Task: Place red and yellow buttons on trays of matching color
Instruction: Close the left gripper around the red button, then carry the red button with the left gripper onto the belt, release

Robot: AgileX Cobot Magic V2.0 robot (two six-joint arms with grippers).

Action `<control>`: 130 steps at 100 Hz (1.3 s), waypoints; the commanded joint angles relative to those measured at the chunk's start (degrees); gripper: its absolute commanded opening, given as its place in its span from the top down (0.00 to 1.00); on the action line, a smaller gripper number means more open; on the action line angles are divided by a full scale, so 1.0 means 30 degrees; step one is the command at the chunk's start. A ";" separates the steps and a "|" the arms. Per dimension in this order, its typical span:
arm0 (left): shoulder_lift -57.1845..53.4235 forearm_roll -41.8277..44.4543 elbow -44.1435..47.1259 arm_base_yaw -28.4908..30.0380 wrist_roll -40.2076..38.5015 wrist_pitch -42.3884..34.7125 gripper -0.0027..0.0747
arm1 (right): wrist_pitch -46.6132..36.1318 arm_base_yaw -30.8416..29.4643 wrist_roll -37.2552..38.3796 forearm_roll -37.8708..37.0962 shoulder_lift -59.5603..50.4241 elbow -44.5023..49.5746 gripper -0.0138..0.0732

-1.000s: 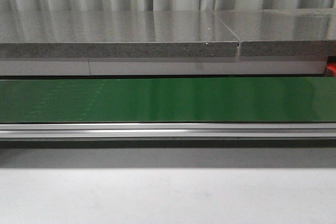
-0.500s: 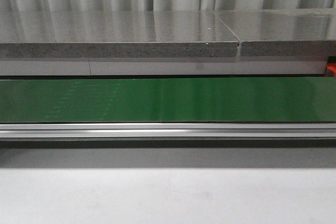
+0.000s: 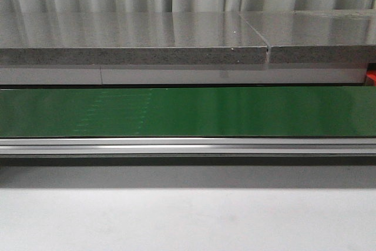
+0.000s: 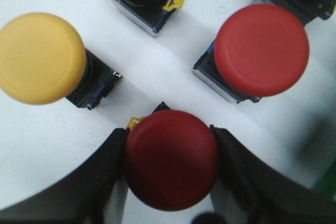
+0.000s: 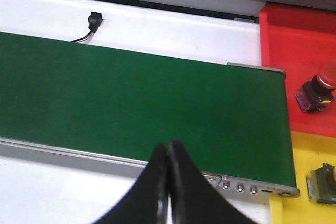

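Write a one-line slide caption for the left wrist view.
Left gripper closed around a red button, with two yellow buttons and another red button standing nearby on the white surface.

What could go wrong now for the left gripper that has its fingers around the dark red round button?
1. The left gripper holds the dark red mushroom-head button by its smooth round cap, so it may slip on lifting.
2. The neighbouring red button and yellow button stand close; the black fingers might knock them.
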 commanded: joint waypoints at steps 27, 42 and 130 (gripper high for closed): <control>-0.5484 0.0027 -0.0517 -0.0624 0.0378 -0.0055 0.99 | -0.1285 0.0013 -0.0134 -0.0033 -0.0075 -0.0512 0.98; -0.7484 -0.0098 -0.0517 -0.1504 0.0517 0.0240 0.99 | -0.1285 0.0013 -0.0134 -0.0033 -0.0075 -0.0512 0.98; -0.4350 -0.3097 -0.1058 -0.5077 0.3815 0.1645 0.96 | -0.1285 0.0013 -0.0134 -0.0033 -0.0075 -0.0512 0.98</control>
